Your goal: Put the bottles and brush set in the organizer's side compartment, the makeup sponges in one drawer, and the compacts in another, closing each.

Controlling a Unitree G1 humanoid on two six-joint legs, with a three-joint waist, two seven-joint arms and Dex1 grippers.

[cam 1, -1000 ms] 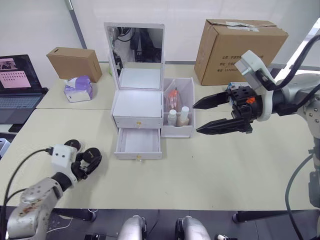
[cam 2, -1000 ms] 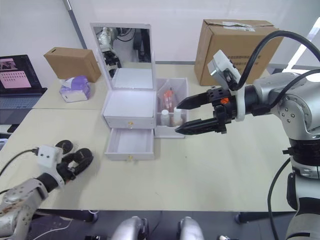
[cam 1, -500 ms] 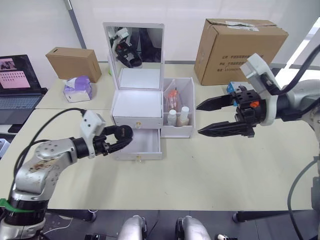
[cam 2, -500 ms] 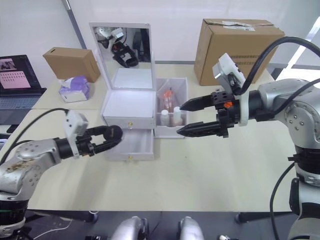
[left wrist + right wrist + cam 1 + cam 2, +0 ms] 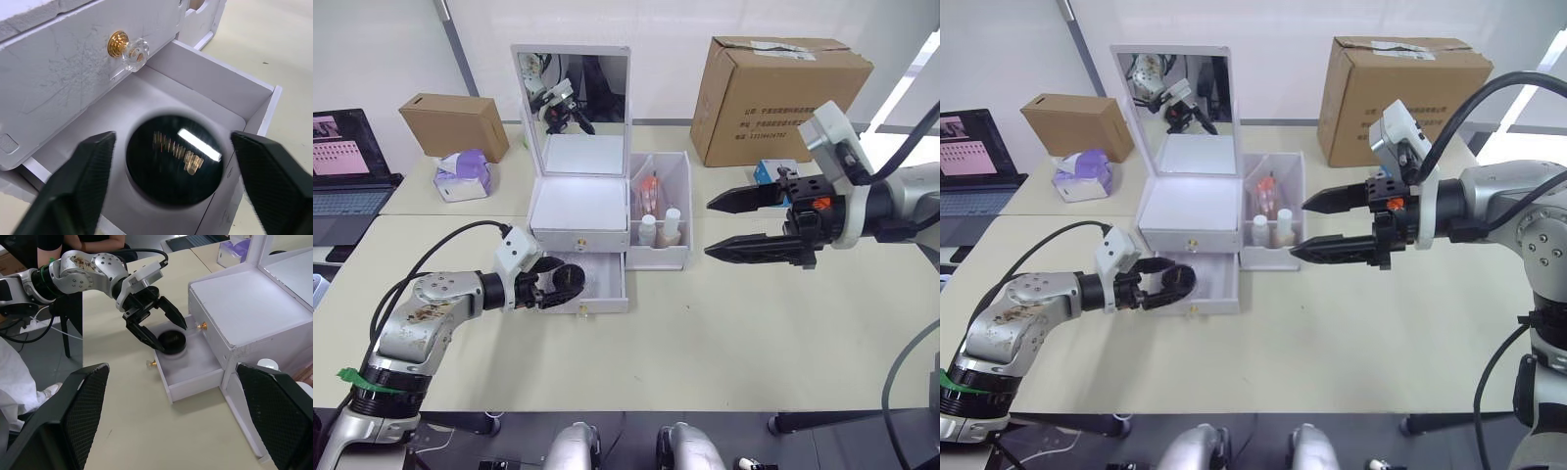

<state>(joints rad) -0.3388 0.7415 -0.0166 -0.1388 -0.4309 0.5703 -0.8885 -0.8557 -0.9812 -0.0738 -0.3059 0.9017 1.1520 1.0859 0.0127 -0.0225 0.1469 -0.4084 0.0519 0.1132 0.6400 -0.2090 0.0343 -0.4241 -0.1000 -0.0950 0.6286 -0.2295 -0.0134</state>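
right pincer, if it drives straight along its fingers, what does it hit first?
Probably the white organizer's side compartment holding the small bottles; the right pincer, open, points at its wall. Depth alignment is uncertain.

Both eye views look down over the worktop (image 5: 724,333) from the head; both wrist views — left close, right farther — share the open drawer (image 5: 188,364).

The scene is bright and evenly lit from above. Shadows on the table (image 5: 724,323) are soft and pale. The black compact (image 5: 176,159) shows a glare of ceiling lamps on its glossy lid. The near fingers (image 5: 80,191) look slightly blurred.
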